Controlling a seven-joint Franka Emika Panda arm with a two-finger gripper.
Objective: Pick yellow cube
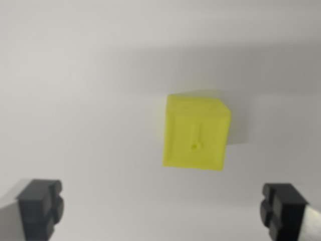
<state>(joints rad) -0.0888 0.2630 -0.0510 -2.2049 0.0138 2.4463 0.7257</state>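
The tool (161,208) was held spread wide above the yellow cube (195,134), presumably to straddle it.

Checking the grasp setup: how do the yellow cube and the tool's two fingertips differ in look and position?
The yellow cube is bright yellow; the fingertips are dark grey. The cube is one solid block with a small notch on its face; the fingertips are a ribbed pair. The cube lies above them in the wrist view, right of centre, outside the open tool. Both are blocky.
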